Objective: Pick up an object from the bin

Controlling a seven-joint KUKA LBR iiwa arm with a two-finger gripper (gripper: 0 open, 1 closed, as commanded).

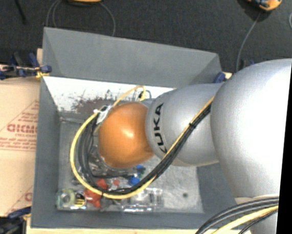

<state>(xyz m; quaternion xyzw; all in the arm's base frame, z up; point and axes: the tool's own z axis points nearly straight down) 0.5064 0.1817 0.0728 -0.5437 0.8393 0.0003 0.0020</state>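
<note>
Along the bin's front wall lie a few small things. A red piece (95, 198) rests left of the middle, partly under the looping cables. A round greenish and clear thing (67, 199) with a yellow bit sits in the front left corner. A small blue piece (135, 180) peeks out just under the arm's orange cover. A clear plastic thing (141, 199) lies to the right of the red piece.
The arm reaches in from the right. Its orange cover, with yellow and black cables looped around it, hangs over the middle of the bin and hides what lies beneath. The bin's back floor is speckled with dark marks.
</note>
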